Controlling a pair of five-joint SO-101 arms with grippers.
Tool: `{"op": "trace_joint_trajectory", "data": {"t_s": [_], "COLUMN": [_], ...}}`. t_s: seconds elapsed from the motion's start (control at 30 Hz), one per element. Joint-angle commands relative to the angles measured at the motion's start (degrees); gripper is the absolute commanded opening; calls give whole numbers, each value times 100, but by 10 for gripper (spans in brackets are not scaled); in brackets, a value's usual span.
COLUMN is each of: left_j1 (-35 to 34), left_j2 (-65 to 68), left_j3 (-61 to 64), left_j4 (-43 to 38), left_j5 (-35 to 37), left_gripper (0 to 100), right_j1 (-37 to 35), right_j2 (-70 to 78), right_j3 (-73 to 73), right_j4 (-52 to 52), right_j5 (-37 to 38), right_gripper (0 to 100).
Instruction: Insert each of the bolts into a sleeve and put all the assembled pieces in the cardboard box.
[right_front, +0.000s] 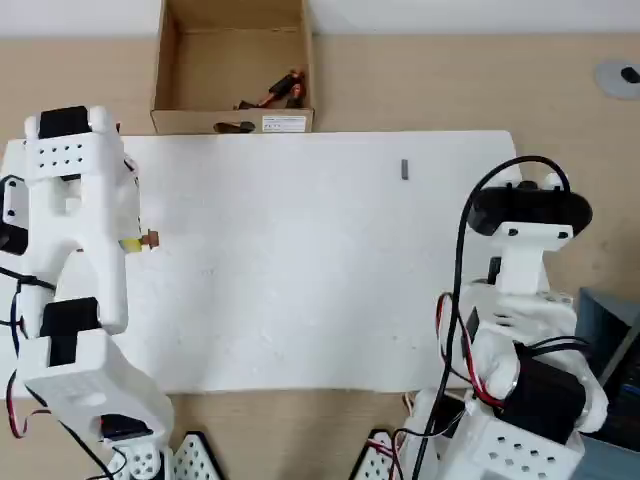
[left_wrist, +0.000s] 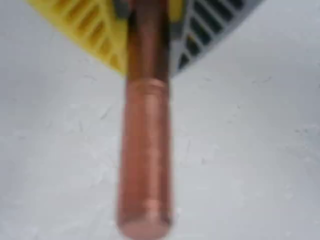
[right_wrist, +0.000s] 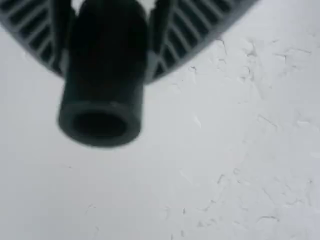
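Grip comes first: the left hand (left_wrist: 147, 55) is clamped on a copper bolt (left_wrist: 145, 150), whose rounded end sticks out past the fingertips, over the white foam sheet (right_front: 300, 300) that lies on the counter (right_front: 420, 80). The right hand (right_wrist: 107, 50) is clamped on a black sleeve (right_wrist: 102, 95), open bore outward, also above the sheet. Farther on, a second sleeve (right_front: 405, 169) lies loose near the sheet's far right corner. Past the far edge stands the cardboard box (right_front: 215, 65), with assembled pieces (right_front: 275, 95) in its near right corner
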Motion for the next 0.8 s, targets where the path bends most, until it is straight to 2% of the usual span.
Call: {"op": "trace_joint_trajectory", "data": {"t_s": [0.0, 0.2, 0.37, 0.43, 0.77], "left_j1": [-9, -9, -9, -9, -53], "left_j2": [-31, -31, -31, -31, -75], "left_j3": [-281, -281, -273, -273, -299], "left_j4": [9, 9, 9, 9, 26], "left_j5": [26, 26, 26, 18, -141], "left_gripper": [11, 29, 216, 260, 267], "right_j1": [84, 84, 84, 84, 84], "right_j2": [-57, -57, -57, -57, -57], "right_j3": [-13, -13, -13, -4, -4], "right_j4": [-79, -79, -79, -79, -79], "right_j5": [-44, -44, -44, -44, -35], "right_gripper": [10, 10, 10, 10, 10]}}
